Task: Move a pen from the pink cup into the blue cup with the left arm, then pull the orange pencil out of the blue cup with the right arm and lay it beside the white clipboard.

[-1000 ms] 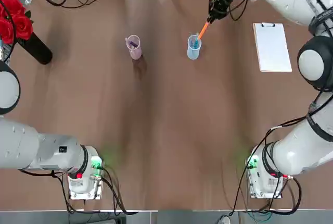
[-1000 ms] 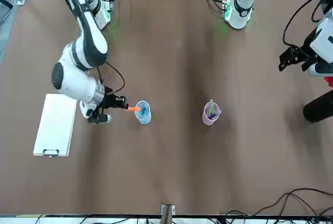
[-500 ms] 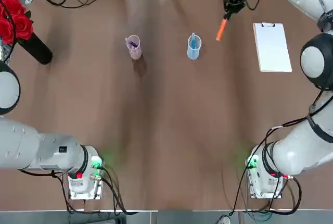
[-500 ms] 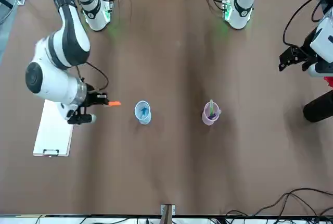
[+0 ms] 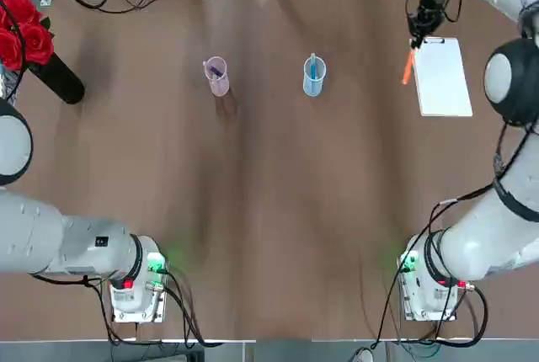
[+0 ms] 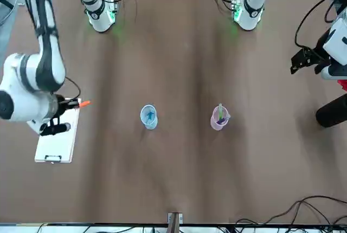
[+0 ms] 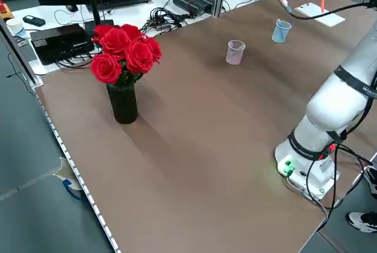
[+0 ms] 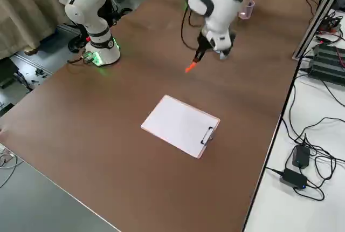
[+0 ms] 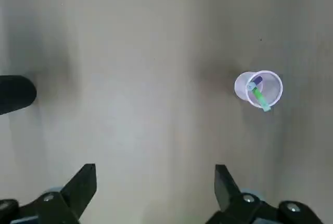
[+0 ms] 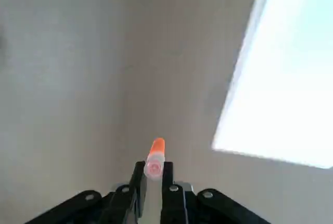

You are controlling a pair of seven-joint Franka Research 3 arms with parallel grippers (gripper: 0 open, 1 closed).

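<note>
Orange pencil [image 5: 408,66] is gripped in the closed right hand [image 5: 413,43] at the top view's upper right, just beside the white clipboard [image 5: 441,77]. Left hand [image 9: 156,190] is parked, fingers spread.

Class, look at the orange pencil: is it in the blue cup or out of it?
Out: the right hand holds the orange pencil beside the white clipboard, far from the blue cup.

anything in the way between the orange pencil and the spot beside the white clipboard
Nothing visible does. The right end effector holds the orange pencil in the air right at the white clipboard's edge, and the table beside that edge is bare. The blue cup stands well away.
</note>
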